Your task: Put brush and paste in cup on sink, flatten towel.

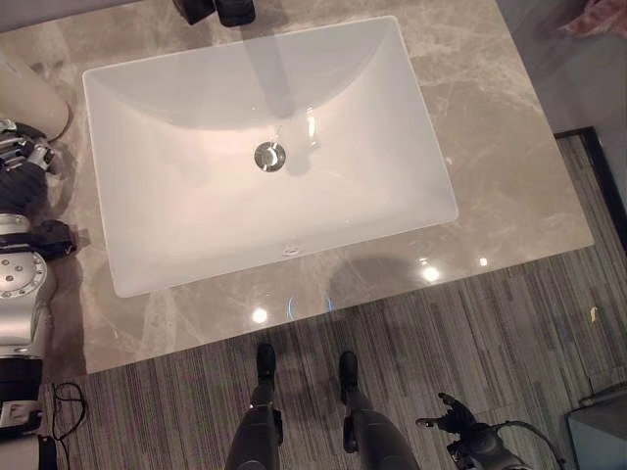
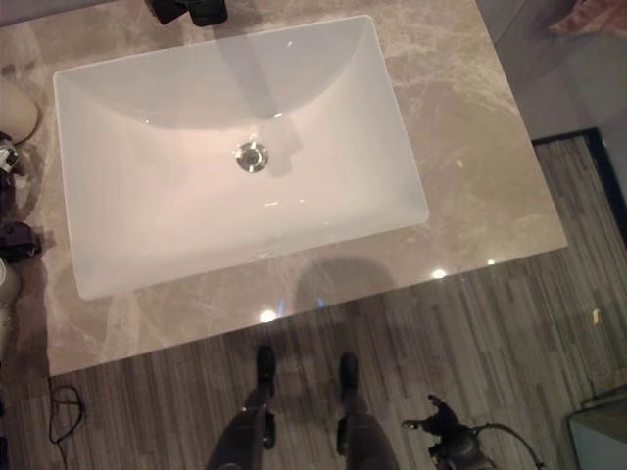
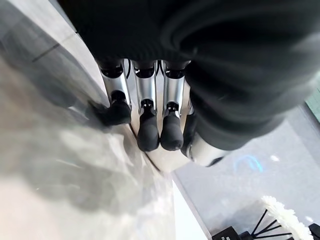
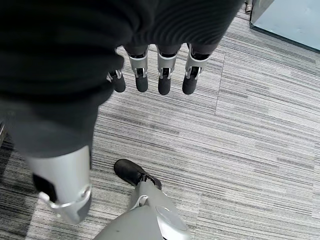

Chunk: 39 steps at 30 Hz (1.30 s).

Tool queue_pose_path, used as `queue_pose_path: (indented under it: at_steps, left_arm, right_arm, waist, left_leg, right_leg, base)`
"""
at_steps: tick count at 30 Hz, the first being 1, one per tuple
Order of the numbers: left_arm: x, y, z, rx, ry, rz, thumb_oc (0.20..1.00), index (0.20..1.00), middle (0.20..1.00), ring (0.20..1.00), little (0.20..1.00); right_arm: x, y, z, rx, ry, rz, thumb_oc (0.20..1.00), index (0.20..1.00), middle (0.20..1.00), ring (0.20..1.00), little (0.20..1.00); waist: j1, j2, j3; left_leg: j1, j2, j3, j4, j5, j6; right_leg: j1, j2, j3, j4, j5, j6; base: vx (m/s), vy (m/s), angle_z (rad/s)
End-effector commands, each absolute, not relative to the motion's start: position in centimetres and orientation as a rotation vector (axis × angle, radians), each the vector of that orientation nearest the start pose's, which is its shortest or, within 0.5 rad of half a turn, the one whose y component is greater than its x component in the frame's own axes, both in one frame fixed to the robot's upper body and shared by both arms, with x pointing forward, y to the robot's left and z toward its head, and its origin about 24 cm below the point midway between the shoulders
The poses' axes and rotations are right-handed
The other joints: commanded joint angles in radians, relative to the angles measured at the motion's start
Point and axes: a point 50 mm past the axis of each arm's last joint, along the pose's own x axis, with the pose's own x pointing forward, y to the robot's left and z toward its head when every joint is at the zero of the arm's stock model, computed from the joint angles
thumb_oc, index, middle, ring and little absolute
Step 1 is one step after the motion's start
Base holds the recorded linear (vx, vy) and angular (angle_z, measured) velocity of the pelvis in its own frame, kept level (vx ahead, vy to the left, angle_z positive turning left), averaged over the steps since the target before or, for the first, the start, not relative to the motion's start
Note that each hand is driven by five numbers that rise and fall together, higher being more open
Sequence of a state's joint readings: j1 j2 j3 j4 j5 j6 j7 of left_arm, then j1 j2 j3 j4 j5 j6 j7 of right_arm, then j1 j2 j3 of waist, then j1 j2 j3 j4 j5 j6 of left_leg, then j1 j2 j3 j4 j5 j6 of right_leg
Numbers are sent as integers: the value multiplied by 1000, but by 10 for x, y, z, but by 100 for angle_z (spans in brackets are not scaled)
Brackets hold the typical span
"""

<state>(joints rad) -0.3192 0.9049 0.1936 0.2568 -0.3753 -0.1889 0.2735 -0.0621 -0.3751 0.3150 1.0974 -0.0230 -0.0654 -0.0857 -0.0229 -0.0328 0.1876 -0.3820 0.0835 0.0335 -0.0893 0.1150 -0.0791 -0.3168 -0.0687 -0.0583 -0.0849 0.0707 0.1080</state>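
White and empty, the sink (image 1: 196, 196) sits in the marble table (image 1: 490, 176); a pale rounded thing (image 1: 29, 98), cut off beyond the sink's left rim, may be the cup, though I cannot tell, and I can pick out no brush or paste, but part of the pink towel shows at the top right. Beside that rim the left hand (image 3: 150, 107) has curled fingers (image 3: 148, 131) grasping nothing, and the right hand (image 4: 150, 75) hangs released over the floor (image 4: 260, 150). I judge that the first pick has not begun, so next comes finding the brush.
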Motion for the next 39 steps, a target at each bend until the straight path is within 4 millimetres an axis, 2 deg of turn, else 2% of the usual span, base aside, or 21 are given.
queue_pose_path:
  at_steps: [1,10,11,17,23,26,31,36,37,38,39]
  left_arm:
    - [272,353,188,474,-346,487,200,200,200,200,200]
    - [242,343,155,508,-287,444,200,200,200,200,200]
    - [234,342,149,508,-263,420,200,200,200,200,200]
    - [208,346,129,499,-187,417,200,200,200,200,200]
    - [202,342,126,501,-172,391,200,200,200,200,200]
    - [202,339,124,498,-164,370,200,200,200,200,200]
    - [203,334,125,507,-168,337,200,200,200,200,200]
    - [206,331,130,523,-182,313,200,200,200,200,200]
    - [207,330,132,522,-190,311,200,200,200,200,200]
    - [208,331,133,529,-197,312,200,200,200,200,200]
    - [208,331,133,529,-197,311,200,200,200,200,200]
  right_arm:
    - [125,-273,-135,-618,1039,23,1000,1000,1000,1000,1000]
    - [96,-275,-145,-614,1156,45,1000,1000,1000,1000,1000]
    - [88,-276,-147,-616,1184,55,1000,1000,1000,1000,1000]
    - [74,-278,-149,-617,1234,75,1000,1000,1000,1000,1000]
    - [64,-279,-151,-602,1259,65,1000,1000,1000,1000,1000]
    - [59,-276,-152,-578,1269,66,1000,1000,1000,1000,1000]
    - [53,-278,-152,-557,1283,37,1000,1000,1000,1000,1000]
    - [51,-284,-150,-555,1278,13,1000,1000,1000,1000,1000]
    - [53,-285,-149,-555,1273,11,1000,1000,1000,1000,1000]
    - [54,-285,-149,-556,1266,11,1000,1000,1000,1000,1000]
    - [54,-285,-149,-556,1266,10,1000,1000,1000,1000,1000]
  waist:
    - [-9,-7,-56]
    - [18,-21,-103]
    - [23,-23,-119]
    - [41,-18,-168]
    - [42,-17,-181]
    - [38,-17,-201]
    - [27,-20,-200]
    - [13,-14,-186]
    - [14,-10,-174]
    - [15,0,-155]
    - [16,0,-155]
  left_leg:
    - [35,19,-30,2,-7,-16]
    - [180,2,-26,2,-65,4]
    - [218,-1,-23,2,-79,10]
    - [324,-32,-15,9,-122,41]
    - [338,-60,-23,62,-159,64]
    - [350,-82,-29,77,-176,79]
    - [352,-111,-26,116,-200,99]
    - [343,-144,-20,142,-211,125]
    - [338,-147,-16,148,-213,131]
    - [338,-147,-4,159,-218,137]
    - [337,-147,-3,160,-219,137]
  right_leg:
    - [-10,-68,-8,-2,34,56]
    - [134,-79,-22,-2,-5,51]
    - [174,-82,-25,-2,-15,53]
    - [279,-107,-29,-2,-33,60]
    - [326,-132,-39,5,-27,68]
    - [334,-150,-39,41,-31,76]
    - [329,-178,-26,87,-26,85]
    - [261,-204,5,188,27,92]
    - [233,-200,11,228,28,89]
    - [197,-185,-5,276,3,78]
    - [193,-184,-3,281,1,78]
  base:
    - [34,-7,-2]
    - [77,20,0]
    - [91,102,2]
    - [55,100,2]
    - [-11,112,1]
    - [12,119,3]
    - [-20,121,2]
    - [-47,133,-1]
    - [-105,189,-9]
    - [-86,132,-14]
    - [-22,145,-24]
